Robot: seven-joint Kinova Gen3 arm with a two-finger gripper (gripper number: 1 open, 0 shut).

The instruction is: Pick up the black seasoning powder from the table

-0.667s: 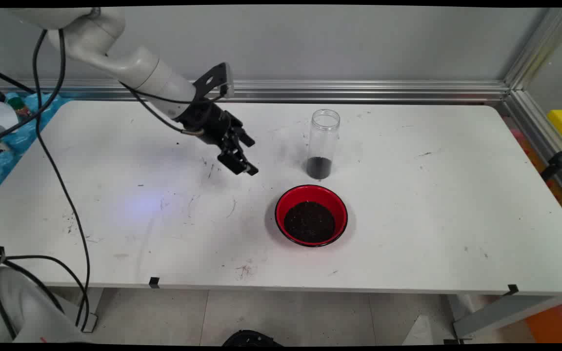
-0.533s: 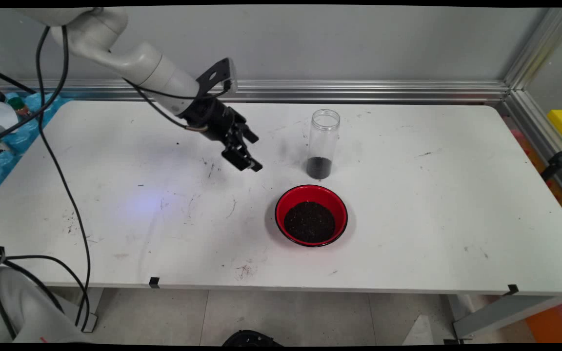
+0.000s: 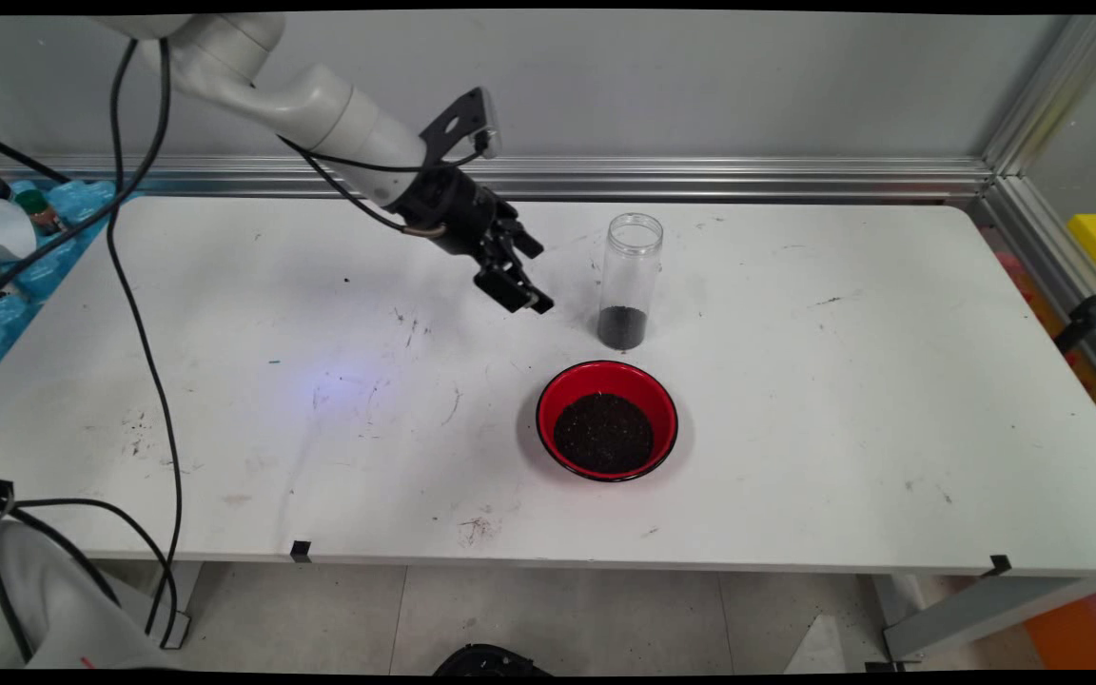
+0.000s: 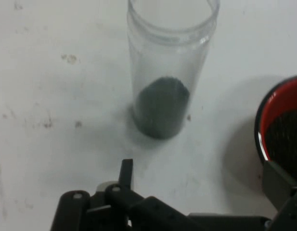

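The broad white table (image 3: 795, 428) carries everything, its top scuffed with dark marks; the white robot arm (image 3: 320, 100) slants down over it from the upper left, black cables hanging from it.

A round red bowl with a black rim (image 3: 607, 369) sits near the table's middle, on the near side, holding a heap of dark, soil-like granules (image 3: 603, 433); just behind it, apart from it, stands a tall clear cylindrical jar (image 3: 632, 266), upright, lidless and open-mouthed, with a shallow layer of the same dark grains (image 3: 622, 326) at its bottom.

The black two-finger gripper (image 3: 537, 279) hangs above the table just to the left of the jar, close but not touching; it holds nothing, and in the hand view its fingers (image 4: 126, 171) stand far apart, with the jar straight ahead between them and the bowl's edge off to one side.

The jar looks light, being nearly empty, and rigid; whether it is glass or plastic I cannot tell, so it may be breakable. Its smooth wall would likely be slippery, and being tall and narrow it should tip easily if nudged near the top; the soundest hold appears to be across the straight wall, around mid-height or a little lower, kept upright so the grains stay in.
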